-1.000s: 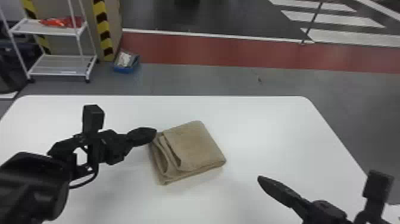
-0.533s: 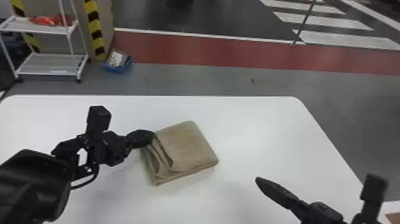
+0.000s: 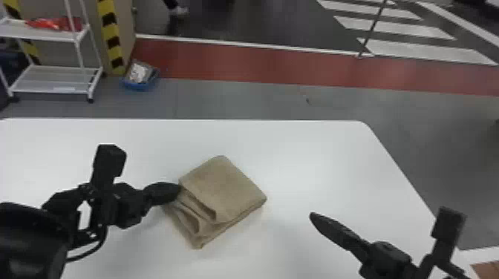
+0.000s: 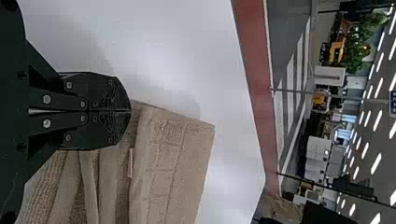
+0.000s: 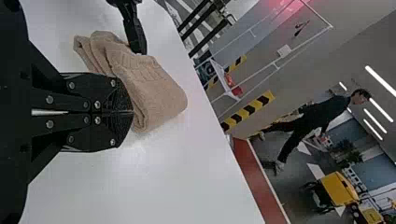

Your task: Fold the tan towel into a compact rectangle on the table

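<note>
The tan towel (image 3: 226, 189) lies folded in a thick layered stack near the middle of the white table, turned at an angle, with loose folds along its left side. My left gripper (image 3: 179, 190) is at the towel's left corner; in the left wrist view, the left gripper (image 4: 130, 111) has its fingers together, their tips against the towel (image 4: 173, 163). Whether cloth is pinched between them is hard to see. My right gripper (image 3: 312, 216) is apart from the towel, above the table to its right. The right gripper (image 5: 132, 112) is shut in the right wrist view, with the towel (image 5: 156, 95) beyond it.
The white table (image 3: 304, 156) has its far edge behind the towel and its right edge beyond my right gripper. On the floor past the table stand a white shelf cart (image 3: 52, 79) and a blue bin (image 3: 140, 86).
The head view has turned slightly right. My left gripper has shifted toward the table's front, and the towel has turned, its left and front corners coming a little nearer. My right gripper has moved slightly.
</note>
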Motion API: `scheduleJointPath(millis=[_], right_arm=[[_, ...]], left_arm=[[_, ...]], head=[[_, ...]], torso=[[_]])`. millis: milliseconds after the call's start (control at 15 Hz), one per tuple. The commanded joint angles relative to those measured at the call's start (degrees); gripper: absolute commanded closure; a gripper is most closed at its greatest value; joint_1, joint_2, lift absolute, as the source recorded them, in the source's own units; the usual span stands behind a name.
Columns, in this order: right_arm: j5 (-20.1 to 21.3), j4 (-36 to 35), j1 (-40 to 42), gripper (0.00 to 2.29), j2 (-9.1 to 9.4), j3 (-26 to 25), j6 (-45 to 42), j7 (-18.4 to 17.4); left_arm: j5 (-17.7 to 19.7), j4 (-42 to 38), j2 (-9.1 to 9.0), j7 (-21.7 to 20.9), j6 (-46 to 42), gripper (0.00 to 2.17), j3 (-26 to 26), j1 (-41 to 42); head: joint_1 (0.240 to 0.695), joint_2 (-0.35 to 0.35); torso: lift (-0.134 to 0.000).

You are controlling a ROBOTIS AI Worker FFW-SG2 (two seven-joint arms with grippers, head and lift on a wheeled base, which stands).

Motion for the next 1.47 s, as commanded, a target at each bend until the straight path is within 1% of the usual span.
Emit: scheduleJointPath(millis=[0,133,200,400,533,800,1067,1200,1400], right_arm=[[1.36,2.14,-2.66,1.60,-0.18,1.13,0.31,-0.78],[4.88,4.86,-6.53,1.60,-0.26,2.97,2.07,-1.48],[6.90,6.62,-8.64,1.60,-0.53,4.20,2.59,-1.74],[10.77,11.98,-14.70,1.60,-0.88,7.72,5.93,-2.09],[11.56,14.62,-16.81,1.60,-0.97,10.35,6.99,-2.45],[12.00,18.40,-19.27,1.60,-1.14,16.33,6.99,-3.85],[12.35,22.00,-22.70,1.60,-1.14,20.64,5.58,-6.58],[12.70,24.90,-25.86,1.60,-1.23,22.22,5.23,-7.19],[13.67,28.77,-30.52,1.60,-1.41,24.15,5.23,-9.04]], left_arm=[[-0.08,-3.56,0.51,0.06,3.86,1.39,1.69,2.58],[0.09,-5.58,0.86,0.06,5.27,1.39,2.48,4.17],[0.09,-7.08,1.13,-0.02,6.67,1.39,4.07,5.57],[0.53,-11.56,1.30,-0.02,9.84,1.39,6.70,8.74],[0.97,-13.32,1.30,-0.11,9.84,1.39,8.46,10.67],[1.06,-14.64,1.30,-0.11,11.07,1.39,9.16,11.99],[1.50,-17.10,1.21,-0.11,12.83,1.39,9.08,13.22],[2.73,-18.50,1.30,-0.73,15.29,1.39,9.52,14.01],[2.56,-19.65,1.30,-0.99,15.99,1.39,9.52,15.50]], head=[[0.695,-0.190],[0.695,-0.174],[0.695,-0.168],[0.695,-0.134],[0.695,-0.112],[0.695,-0.044],[0.695,0.015],[0.695,0.025],[0.695,0.036]], torso=[[-0.124],[-0.124],[-0.124],[-0.124],[-0.124],[-0.124],[-0.124],[-0.124],[-0.124]])
